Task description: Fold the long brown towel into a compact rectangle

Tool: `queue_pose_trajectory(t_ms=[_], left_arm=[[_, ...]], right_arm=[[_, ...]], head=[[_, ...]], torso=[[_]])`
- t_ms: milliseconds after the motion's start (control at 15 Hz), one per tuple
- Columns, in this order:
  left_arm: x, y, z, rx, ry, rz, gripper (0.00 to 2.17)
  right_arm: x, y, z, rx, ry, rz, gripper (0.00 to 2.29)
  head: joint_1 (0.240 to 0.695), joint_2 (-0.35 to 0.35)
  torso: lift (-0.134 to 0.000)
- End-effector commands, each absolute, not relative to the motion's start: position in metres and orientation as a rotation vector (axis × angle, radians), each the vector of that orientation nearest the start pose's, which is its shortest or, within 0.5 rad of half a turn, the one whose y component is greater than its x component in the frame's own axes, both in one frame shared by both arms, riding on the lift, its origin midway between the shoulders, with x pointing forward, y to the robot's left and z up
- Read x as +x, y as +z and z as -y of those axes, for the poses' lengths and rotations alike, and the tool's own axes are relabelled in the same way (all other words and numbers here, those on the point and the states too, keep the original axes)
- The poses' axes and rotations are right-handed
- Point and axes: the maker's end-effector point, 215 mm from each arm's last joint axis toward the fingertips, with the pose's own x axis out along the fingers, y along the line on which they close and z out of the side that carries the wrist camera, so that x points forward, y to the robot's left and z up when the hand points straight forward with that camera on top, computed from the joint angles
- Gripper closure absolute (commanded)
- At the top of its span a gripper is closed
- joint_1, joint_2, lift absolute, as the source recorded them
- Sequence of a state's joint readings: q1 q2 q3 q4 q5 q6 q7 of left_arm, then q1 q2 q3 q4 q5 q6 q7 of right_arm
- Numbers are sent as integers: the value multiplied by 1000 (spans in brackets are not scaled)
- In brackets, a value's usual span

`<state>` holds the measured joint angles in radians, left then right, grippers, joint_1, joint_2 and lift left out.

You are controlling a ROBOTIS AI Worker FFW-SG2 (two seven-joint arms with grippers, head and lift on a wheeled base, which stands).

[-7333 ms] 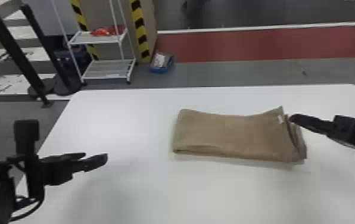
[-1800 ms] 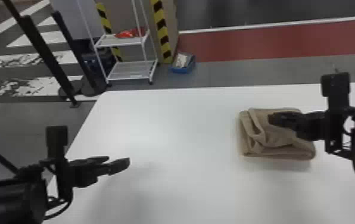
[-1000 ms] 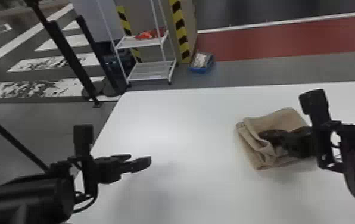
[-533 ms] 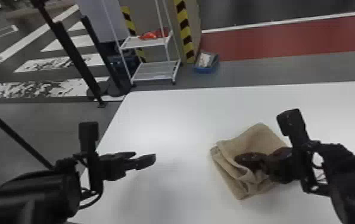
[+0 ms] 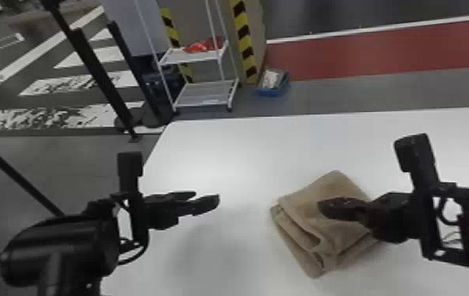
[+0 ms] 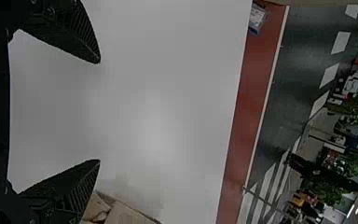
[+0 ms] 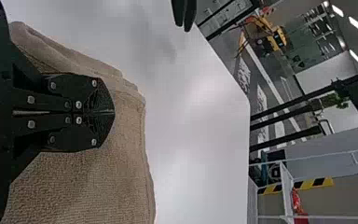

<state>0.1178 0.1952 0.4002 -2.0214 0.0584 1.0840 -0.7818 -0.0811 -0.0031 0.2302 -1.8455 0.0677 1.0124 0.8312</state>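
The brown towel (image 5: 336, 189) lies folded into a small, thick bundle on the white table, turned at an angle, with loose layers along its left front side. Over its right part rests my right gripper (image 5: 323, 206). In the right wrist view the fingers of the right gripper (image 7: 114, 112) are together on top of the towel (image 7: 121, 172), with no cloth visible between them. My left gripper (image 5: 206, 200) hangs over the table left of the towel. Seen from its own wrist, the left gripper (image 6: 99, 111) is open and empty, the towel (image 6: 126, 214) beyond one finger.
The white table (image 5: 222, 157) has its left edge beside my left arm. Past the far edge stand a white shelf cart (image 5: 206, 98) and a blue box (image 5: 272, 91) on the floor. Black posts (image 5: 96, 74) rise at the left.
Earlier the towel lay as a wide strip; it became a shorter bundle, then turned and slid toward the near left with the right gripper on it. The head view has swung left.
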Motion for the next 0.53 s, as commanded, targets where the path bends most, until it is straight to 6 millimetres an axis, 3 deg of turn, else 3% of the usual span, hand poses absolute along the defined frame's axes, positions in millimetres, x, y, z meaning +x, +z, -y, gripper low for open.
queue_pose_trajectory(t_ms=[0,133,200,333,467], left_arm=[[474,-399,-314,-211,-416,-625,434],[491,-393,-296,-180,-479,-593,1801],[498,-394,-292,-147,-492,-589,2067],[517,-395,-274,-84,-571,-544,2071],[527,-397,-259,-35,-651,-510,2071]], right_arm=[[442,-397,-5,184,937,-739,2030],[421,-405,25,236,888,-804,2030],[410,-410,46,234,862,-834,2030],[394,-424,84,226,803,-882,2030],[396,-431,98,226,772,-891,2030]], head=[[695,350],[695,350],[695,350],[695,309],[695,257]], torso=[[-123],[-123],[-123],[-123],[-123]])
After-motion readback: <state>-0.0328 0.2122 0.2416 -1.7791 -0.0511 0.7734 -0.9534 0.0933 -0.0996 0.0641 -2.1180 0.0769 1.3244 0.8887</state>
